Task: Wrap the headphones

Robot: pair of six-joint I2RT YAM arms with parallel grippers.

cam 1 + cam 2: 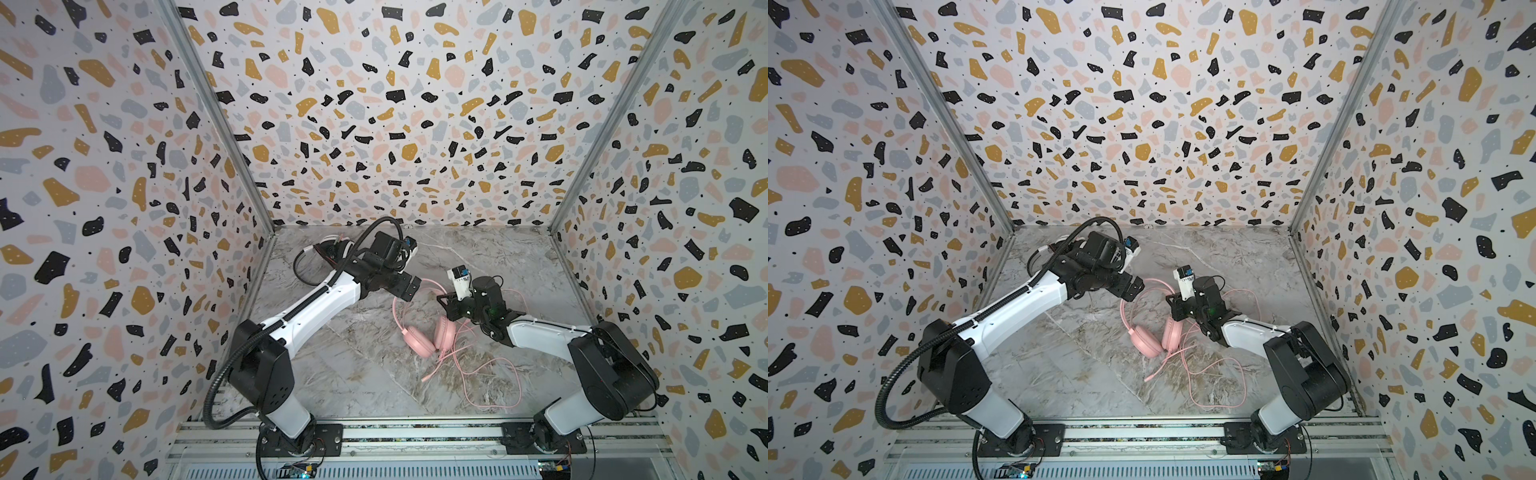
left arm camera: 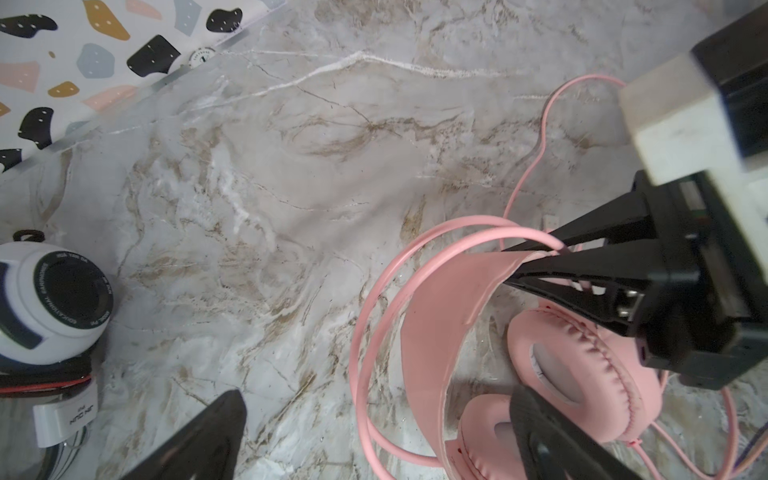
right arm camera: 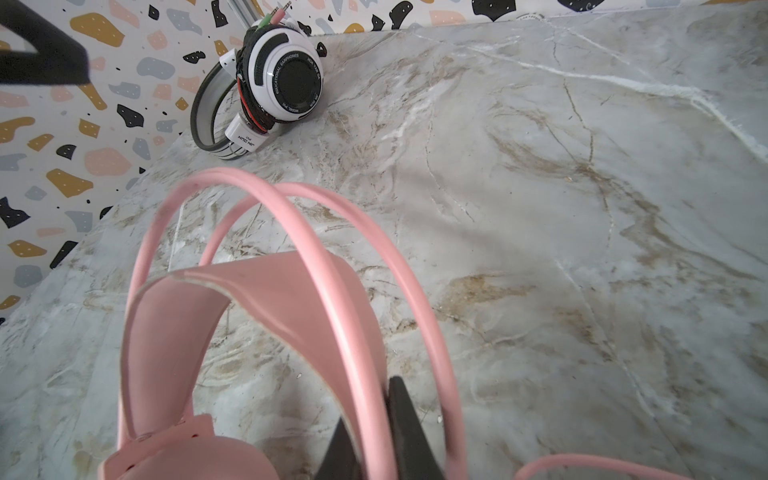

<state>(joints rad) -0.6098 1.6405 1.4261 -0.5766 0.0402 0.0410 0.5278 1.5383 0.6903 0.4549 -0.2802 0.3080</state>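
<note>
Right wrist view: white headphones [image 3: 282, 79] whole, upper left; top views hide most behind left arm [image 1: 316, 307].
Left hand [image 1: 408, 292]: fingers spread.
Right hand [image 2: 540, 254]: clamps band of pink headphones [image 2: 440, 316].
Tabletop [image 1: 478, 257]: marble.
Walls [image 1: 374, 124]: terrazzo.

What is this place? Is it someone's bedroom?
Probably a robot testing booth, not a bedroom: two robot arms bolted to a metal rail, speckled walls boxing in a marble-look tabletop, and pink headphones to practise on.

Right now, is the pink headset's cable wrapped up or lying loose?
Mostly loose: the pink cable sprawls in open loops over the table beside the pink headset, unwound.
</note>
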